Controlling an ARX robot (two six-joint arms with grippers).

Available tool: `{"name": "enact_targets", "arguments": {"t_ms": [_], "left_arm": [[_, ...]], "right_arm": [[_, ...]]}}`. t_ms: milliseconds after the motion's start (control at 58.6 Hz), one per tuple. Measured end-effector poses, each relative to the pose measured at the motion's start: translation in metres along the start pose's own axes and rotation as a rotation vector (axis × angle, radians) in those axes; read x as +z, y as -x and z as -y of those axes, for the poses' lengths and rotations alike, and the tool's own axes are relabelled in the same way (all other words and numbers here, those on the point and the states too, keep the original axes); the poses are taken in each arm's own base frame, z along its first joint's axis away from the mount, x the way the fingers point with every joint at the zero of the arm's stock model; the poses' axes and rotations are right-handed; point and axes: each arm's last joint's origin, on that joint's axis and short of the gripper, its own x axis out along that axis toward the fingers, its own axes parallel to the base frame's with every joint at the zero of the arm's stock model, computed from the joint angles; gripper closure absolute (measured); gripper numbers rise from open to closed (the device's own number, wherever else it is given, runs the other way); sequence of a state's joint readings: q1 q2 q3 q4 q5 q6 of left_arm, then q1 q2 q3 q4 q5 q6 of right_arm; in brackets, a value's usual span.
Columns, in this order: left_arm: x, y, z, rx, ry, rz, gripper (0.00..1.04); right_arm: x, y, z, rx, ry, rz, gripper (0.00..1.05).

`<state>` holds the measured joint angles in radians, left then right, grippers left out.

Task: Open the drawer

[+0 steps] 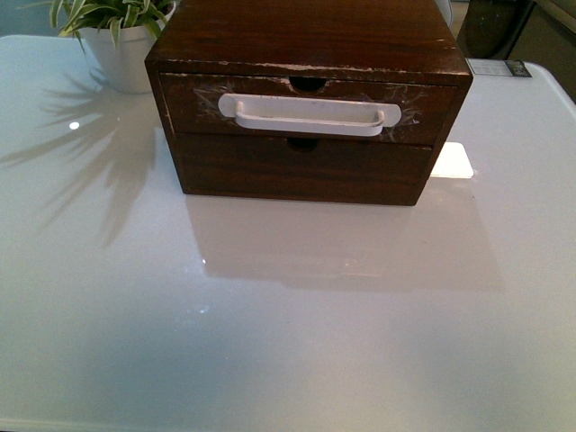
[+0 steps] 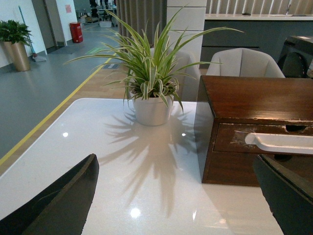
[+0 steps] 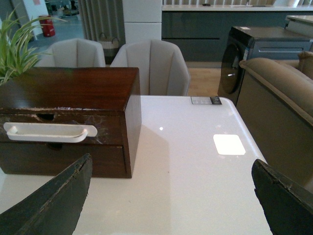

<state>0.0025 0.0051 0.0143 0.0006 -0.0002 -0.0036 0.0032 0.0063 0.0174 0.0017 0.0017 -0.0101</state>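
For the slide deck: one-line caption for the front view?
Closed top drawer with white handle in a wooden chest on white table, potted plant behind.

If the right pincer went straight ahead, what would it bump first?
Probably nothing on the table: the right pincer points past the box, over bare tabletop. Depth is unclear; a pale chair stands beyond.

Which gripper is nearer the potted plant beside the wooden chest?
Left. The left gripper faces the potted plant directly, on the plant's side of the wooden chest. The right gripper is off the chest's opposite side, with the chest between it and the plant.
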Motion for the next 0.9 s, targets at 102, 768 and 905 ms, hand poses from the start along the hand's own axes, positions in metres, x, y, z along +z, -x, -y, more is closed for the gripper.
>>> {"name": "enact_targets", "arguments": {"t_ms": [102,768,905], "left_arm": [[0.0000,0.0000,0.0000,0.000,0.000,0.000,0.08],[-0.0007,-0.0003,0.0002,-0.020,0.008,-0.017,0.08],[-0.0076,-0.0033,0.0053,-0.287,0.148,-0.385,0.08]], "right_arm": [[0.0000,0.0000,0.0000,0.000,0.000,0.000,0.09],[0.0000,0.0000,0.0000,0.000,0.000,0.000,0.09],[-0.0026,-0.0037,0.0010,-0.307,-0.087,-0.397,0.09]]}}
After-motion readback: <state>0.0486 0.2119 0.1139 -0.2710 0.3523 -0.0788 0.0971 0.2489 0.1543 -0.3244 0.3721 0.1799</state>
